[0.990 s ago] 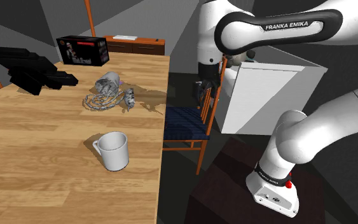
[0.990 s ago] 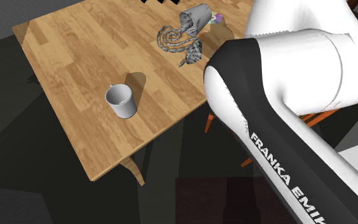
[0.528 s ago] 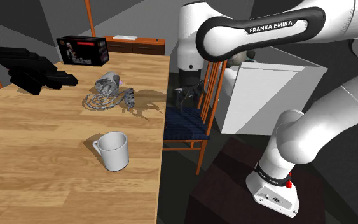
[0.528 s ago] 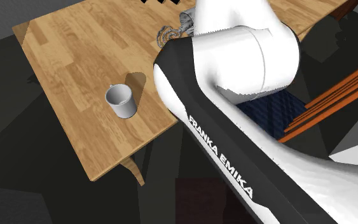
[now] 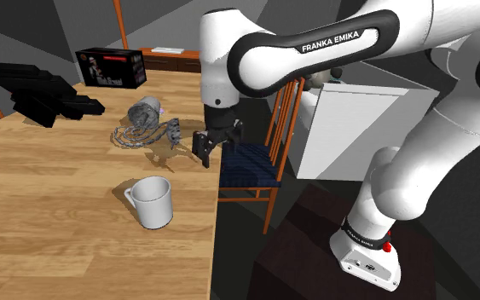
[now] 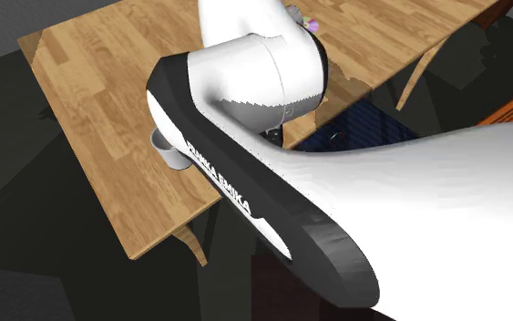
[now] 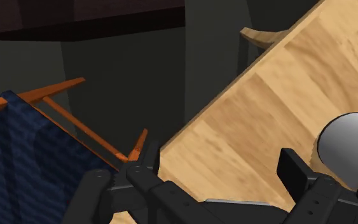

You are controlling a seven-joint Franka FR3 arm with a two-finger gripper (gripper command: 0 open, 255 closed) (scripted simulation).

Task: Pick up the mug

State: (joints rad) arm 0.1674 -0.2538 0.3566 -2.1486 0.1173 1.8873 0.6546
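In the shoulder view a white mug (image 5: 150, 202) stands upright on the wooden bench (image 5: 42, 196), near the bench's edge, its handle turned to the view's left. The hand (image 5: 216, 145) hangs up and to the right of the mug, over that same edge and clear of it (nothing sits between its fingers). A chair (image 5: 246, 166) with a blue seat stands just past the edge, to the right of the mug. A tangle of grey cables (image 5: 142, 128) lies beyond the mug, and a black box (image 5: 110, 66) lies further beyond.

In the second exterior view the arm (image 6: 245, 182) crosses in front of the mug (image 6: 163, 145), so just a bit of its rim and wall peeks out at the arm's edge.

In the wrist view the hand (image 7: 222, 164) has its fingers (image 7: 295, 168) spread wide, holding nothing. Between them lies bare bench (image 7: 285, 95). The mug (image 7: 352, 143) sits outside one finger, close beside it, not touched.
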